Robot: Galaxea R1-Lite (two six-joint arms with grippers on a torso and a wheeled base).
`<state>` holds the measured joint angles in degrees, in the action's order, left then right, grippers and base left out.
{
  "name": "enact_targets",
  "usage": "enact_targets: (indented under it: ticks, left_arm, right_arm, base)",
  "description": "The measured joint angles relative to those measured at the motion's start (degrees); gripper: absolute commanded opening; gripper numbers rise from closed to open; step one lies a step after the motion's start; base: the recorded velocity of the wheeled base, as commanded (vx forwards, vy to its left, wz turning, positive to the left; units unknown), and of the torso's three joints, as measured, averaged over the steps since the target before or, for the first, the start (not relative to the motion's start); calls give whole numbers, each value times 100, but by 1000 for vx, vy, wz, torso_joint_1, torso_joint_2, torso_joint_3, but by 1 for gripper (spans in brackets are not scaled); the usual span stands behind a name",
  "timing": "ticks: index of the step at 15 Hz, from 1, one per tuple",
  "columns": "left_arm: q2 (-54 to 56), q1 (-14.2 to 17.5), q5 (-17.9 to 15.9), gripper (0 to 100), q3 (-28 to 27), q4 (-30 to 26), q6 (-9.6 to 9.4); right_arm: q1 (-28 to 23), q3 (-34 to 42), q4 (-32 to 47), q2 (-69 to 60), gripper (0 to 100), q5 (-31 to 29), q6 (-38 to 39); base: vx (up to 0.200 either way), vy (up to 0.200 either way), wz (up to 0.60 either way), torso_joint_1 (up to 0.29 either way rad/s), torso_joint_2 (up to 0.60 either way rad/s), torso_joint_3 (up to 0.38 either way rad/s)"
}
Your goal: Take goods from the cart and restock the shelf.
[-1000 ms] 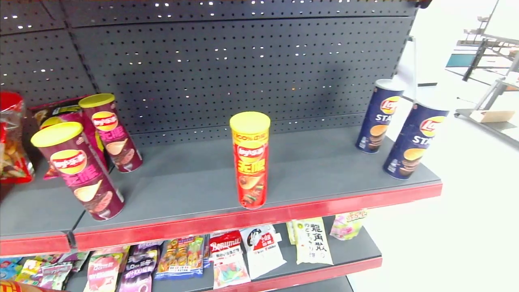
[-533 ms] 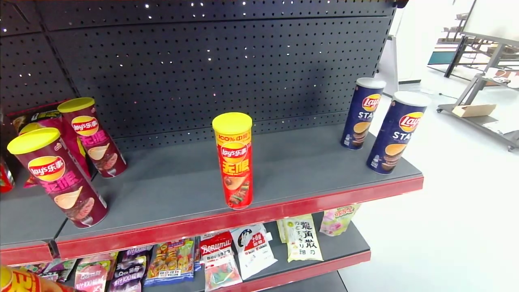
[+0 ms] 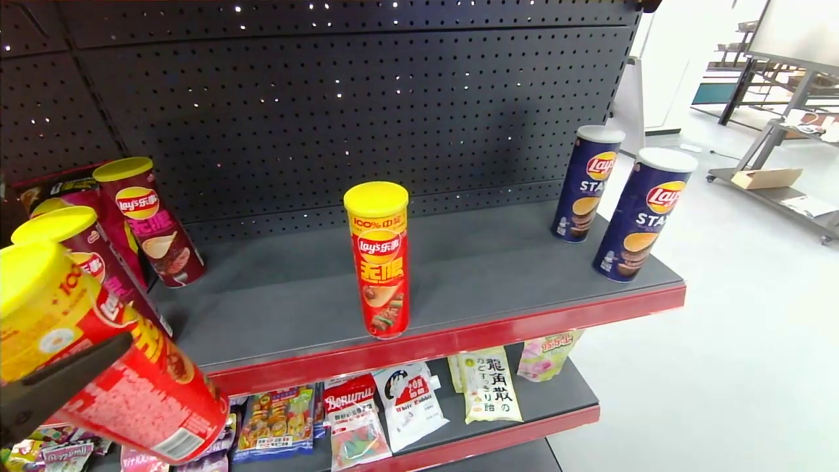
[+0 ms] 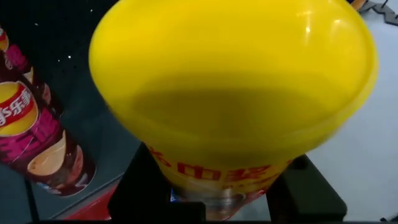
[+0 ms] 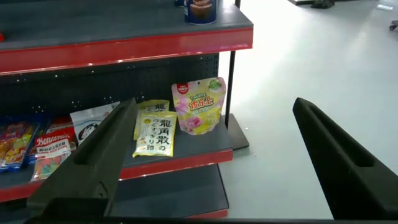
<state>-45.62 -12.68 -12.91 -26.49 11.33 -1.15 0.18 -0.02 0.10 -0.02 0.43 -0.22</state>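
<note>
My left gripper is shut on a red chip can with a yellow lid, held tilted at the lower left, in front of the shelf's red front edge. In the left wrist view the can's lid sits close up, with black fingers on both sides of the can body. On the grey shelf a matching red can stands upright near the front middle. My right gripper is open, low down, facing the lower shelf.
Two maroon cans stand at the shelf's left and two blue cans at its right end. Bare shelf lies on both sides of the red can. Snack bags fill the lower shelf; a pink-green bag lies there too.
The held red can has risen from the lower-left corner up to the shelf's front edge. The camera shifted between the two earlier frames; the shelf goods stayed put.
</note>
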Motion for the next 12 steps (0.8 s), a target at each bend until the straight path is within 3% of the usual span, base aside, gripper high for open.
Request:
enact_targets:
  ticks: [4,12]
  left_arm:
    - [-1460,30,-2,0,-344,1005,11]
    - [-3978,28,271,0,-1972,1855,-11]
  right_arm:
    - [-5,-2,0,0,100,0,0]
    - [-5,0,0,0,100,0,0]
  base:
    - [0,0,0,0,0,0]
    - [0,0,0,0,0,0]
